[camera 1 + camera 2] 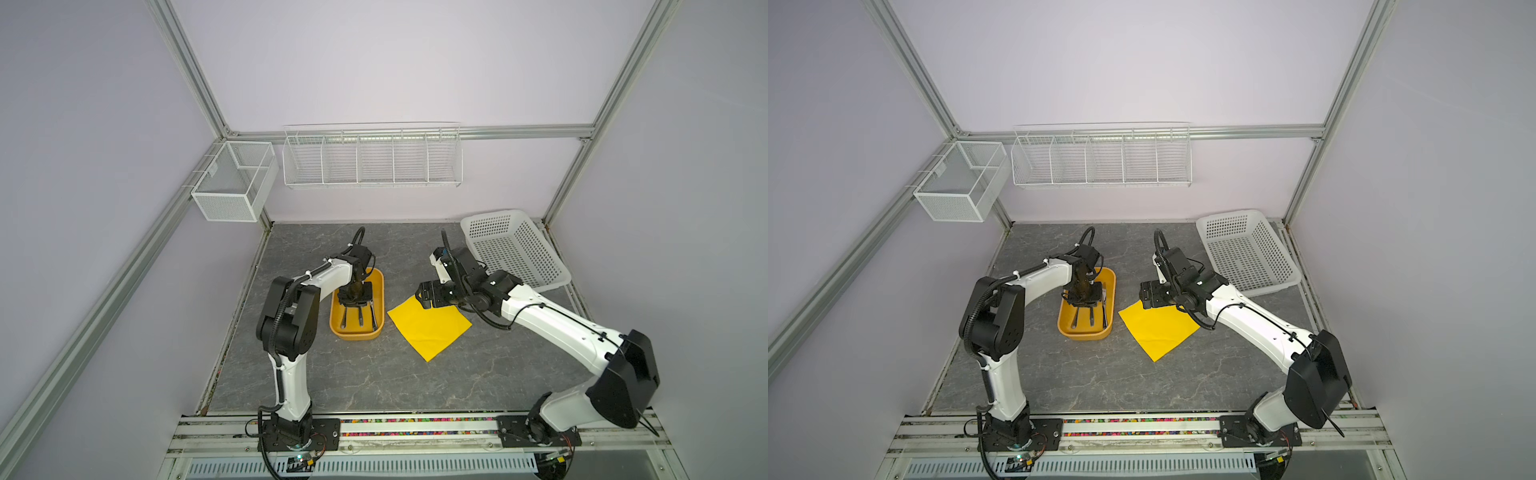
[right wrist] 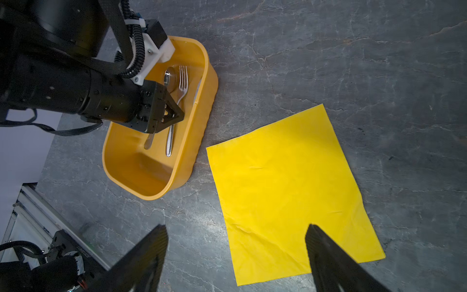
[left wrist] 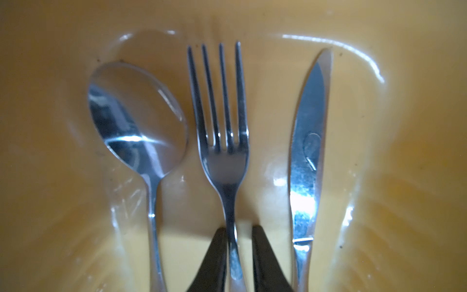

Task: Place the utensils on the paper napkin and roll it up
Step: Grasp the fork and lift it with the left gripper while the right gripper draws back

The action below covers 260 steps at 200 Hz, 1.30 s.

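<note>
The utensils, a spoon (image 3: 137, 118), a fork (image 3: 222, 156) and a knife (image 3: 307, 151), lie side by side on the floor of an orange-yellow tub (image 1: 357, 334). My left gripper (image 3: 238, 235) reaches down into the tub. Its jaws straddle the fork's handle: one finger (image 3: 214, 252) touches it, and a narrow gap shows at the other. The paper napkin (image 1: 430, 328) lies flat on the grey table, right of the tub. My right gripper (image 2: 236, 232) hangs wide open above the napkin's far corner with nothing in it.
A white perforated basket (image 1: 515, 249) stands tilted at the back right of the table. A wire rack (image 1: 372, 158) hangs on the back wall and a mesh box (image 1: 235, 178) on the left wall. The tub's walls (image 2: 177, 177) close in on the left gripper.
</note>
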Each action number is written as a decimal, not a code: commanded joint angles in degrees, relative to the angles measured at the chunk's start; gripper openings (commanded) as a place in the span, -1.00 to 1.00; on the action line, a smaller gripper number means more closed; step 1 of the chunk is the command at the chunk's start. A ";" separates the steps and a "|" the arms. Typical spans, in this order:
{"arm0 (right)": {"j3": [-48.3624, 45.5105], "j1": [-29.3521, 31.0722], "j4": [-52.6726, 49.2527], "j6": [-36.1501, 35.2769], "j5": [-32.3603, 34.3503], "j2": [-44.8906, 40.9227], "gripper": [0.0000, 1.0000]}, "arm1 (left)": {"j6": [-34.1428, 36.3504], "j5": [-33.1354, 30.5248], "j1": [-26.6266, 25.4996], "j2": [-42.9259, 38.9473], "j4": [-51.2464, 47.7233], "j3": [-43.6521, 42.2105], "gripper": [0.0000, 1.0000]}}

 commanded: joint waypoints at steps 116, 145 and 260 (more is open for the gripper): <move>0.85 0.36 -3.32 -3.74 8.09 -3.52 0.78 | -0.24 0.42 0.00 1.02 -7.20 4.83 -0.95; -3.48 -0.16 0.31 -3.98 11.34 -10.94 0.77 | -1.59 1.66 0.02 -4.68 -8.08 4.92 -0.96; -11.54 -10.24 -4.12 3.17 13.10 -22.34 0.78 | -11.08 11.76 -13.15 -11.88 -1.68 7.27 -0.95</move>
